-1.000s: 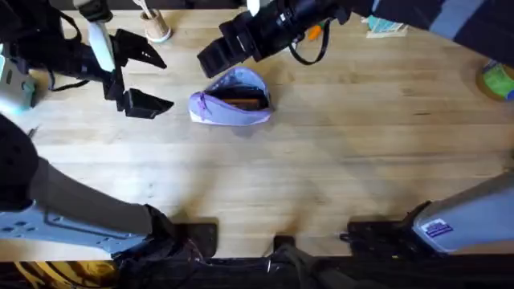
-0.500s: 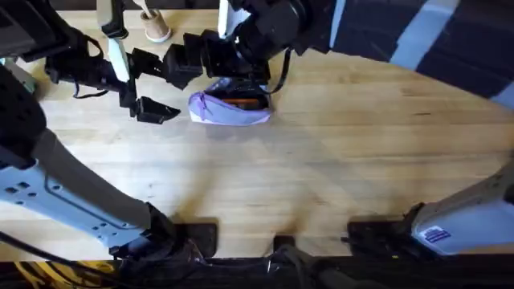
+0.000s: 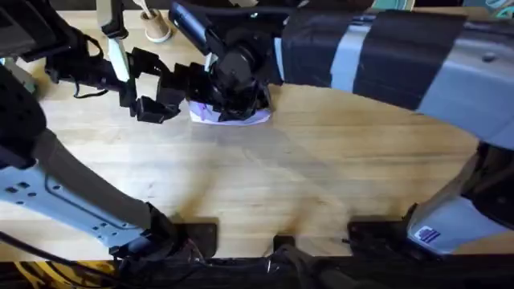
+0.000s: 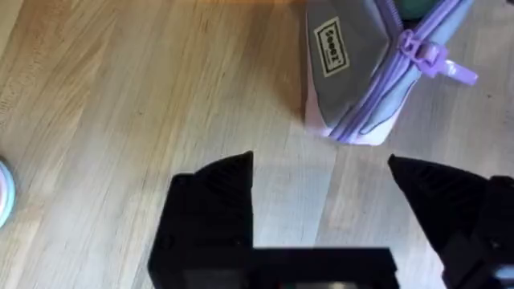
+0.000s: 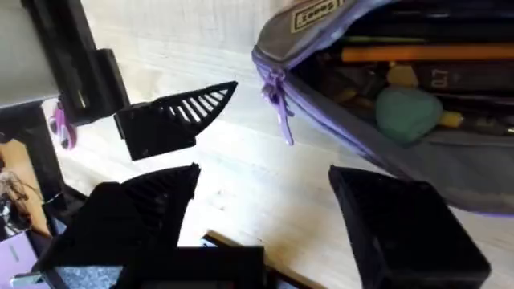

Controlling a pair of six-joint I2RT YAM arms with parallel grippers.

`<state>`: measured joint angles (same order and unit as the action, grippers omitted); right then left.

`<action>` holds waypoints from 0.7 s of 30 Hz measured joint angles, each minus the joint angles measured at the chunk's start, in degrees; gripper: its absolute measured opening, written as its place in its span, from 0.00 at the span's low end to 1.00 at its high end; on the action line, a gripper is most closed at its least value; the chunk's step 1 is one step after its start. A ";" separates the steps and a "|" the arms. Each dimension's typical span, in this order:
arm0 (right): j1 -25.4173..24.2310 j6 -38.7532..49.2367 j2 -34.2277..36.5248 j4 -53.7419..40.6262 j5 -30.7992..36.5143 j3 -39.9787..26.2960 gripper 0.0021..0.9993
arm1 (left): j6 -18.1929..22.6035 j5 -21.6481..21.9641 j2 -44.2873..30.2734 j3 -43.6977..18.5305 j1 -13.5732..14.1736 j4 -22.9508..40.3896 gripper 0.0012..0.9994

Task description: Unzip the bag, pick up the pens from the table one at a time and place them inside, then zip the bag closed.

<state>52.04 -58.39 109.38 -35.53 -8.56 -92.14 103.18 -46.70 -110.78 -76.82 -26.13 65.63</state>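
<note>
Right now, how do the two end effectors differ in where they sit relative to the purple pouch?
The left end effector sits beside the pouch at its closed zipper-pull end, fingers spread over bare table. The right end effector sits at the pouch's open mouth, close to the zipper pull, with an orange pen visible inside. Both are open, black-fingered and holding nothing.

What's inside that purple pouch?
Through the open zipper of the pouch show an orange pen, a rounded green thing and dark items. Anything deeper is covered.
</note>
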 joint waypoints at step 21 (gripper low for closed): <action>-1.24 -8.09 7.33 13.03 4.97 0.02 0.95 | 0.00 0.00 0.00 0.00 0.00 0.17 0.99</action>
<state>50.80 -66.48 116.71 -22.50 -3.58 -92.12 103.18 -46.70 -110.78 -76.82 -26.13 65.80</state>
